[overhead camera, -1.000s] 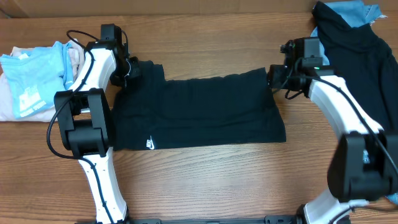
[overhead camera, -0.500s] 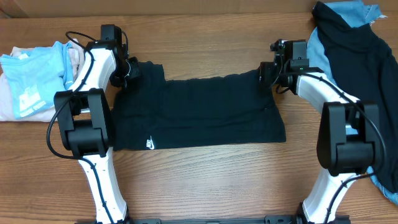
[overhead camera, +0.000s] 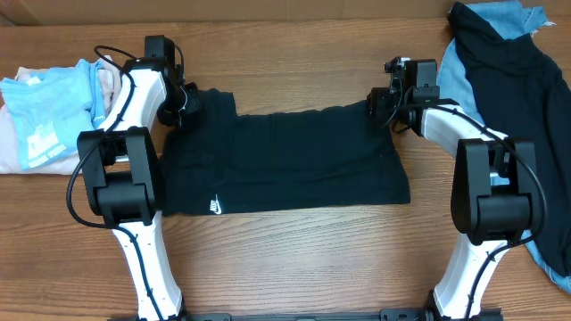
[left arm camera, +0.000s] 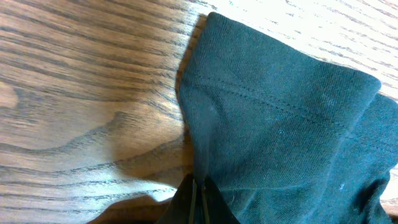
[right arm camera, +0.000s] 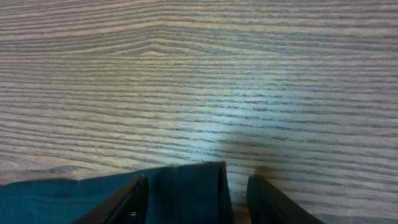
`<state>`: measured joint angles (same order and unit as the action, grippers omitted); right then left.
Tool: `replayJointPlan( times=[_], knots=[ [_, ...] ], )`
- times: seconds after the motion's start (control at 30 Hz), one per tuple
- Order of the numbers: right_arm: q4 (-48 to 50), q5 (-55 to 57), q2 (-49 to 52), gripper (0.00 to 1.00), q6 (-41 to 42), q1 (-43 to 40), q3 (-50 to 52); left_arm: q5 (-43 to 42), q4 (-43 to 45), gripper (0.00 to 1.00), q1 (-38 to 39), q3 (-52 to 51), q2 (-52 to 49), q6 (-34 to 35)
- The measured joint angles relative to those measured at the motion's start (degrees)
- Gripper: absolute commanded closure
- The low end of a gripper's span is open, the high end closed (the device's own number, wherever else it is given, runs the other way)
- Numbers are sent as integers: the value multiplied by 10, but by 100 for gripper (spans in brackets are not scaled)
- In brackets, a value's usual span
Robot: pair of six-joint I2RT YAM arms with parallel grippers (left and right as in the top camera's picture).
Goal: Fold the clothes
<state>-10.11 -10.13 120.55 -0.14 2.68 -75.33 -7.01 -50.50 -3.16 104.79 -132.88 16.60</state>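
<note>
Overhead, I see the black T-shirt [overhead camera: 285, 165] lying flat on the table [overhead camera: 294, 259]. Only my wrist cameras show the grips: the left gripper [left arm camera: 196, 198] is clenched on its sleeve, and the right gripper [right arm camera: 196, 193] is spread, straddling a corner.

A light-blue printed shirt [overhead camera: 45, 111] lies on pale pink cloth [overhead camera: 11, 152] at the upper left of the wooden table [overhead camera: 303, 259], while a dark garment [overhead camera: 517, 80] covers blue cloth [overhead camera: 504, 18] at the upper right.
</note>
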Motion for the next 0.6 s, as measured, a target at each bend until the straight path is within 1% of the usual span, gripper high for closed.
replayJointPlan(
  times=[0.23, 0.27, 0.3, 0.37, 0.4, 0.43, 0.47, 0.5, 0.6],
  knots=[
    [14, 0, 9, 46, -1, 10, -1, 0, -2, 96, 0, 0, 0, 0],
    [15, 0, 14, 48, 0, 12, -2, 0, -2, 96, 0, 0, 0, 0],
    [19, 0, 19, 52, -3, 15, -3, 0, -2, 96, 0, 0, 0, 0],
    [19, -1, 22, 65, -4, 17, -7, 0, -2, 96, 0, 0, 0, 0],
    [19, 0, 23, 74, -4, 19, -7, 0, -2, 96, 0, 0, 0, 0],
    [20, 0, 24, 85, -3, 19, -7, 0, -2, 96, 0, 0, 0, 0],
    [18, 1, 24, 92, 1, 19, -8, 0, -2, 96, 0, 0, 0, 0],
    [17, 4, 25, 96, 6, 19, -9, 0, -2, 96, 0, 0, 0, 0],
    [2, 8, 27, 96, 21, 16, -17, 0, -2, 96, 0, 0, 0, 0]
  ],
)
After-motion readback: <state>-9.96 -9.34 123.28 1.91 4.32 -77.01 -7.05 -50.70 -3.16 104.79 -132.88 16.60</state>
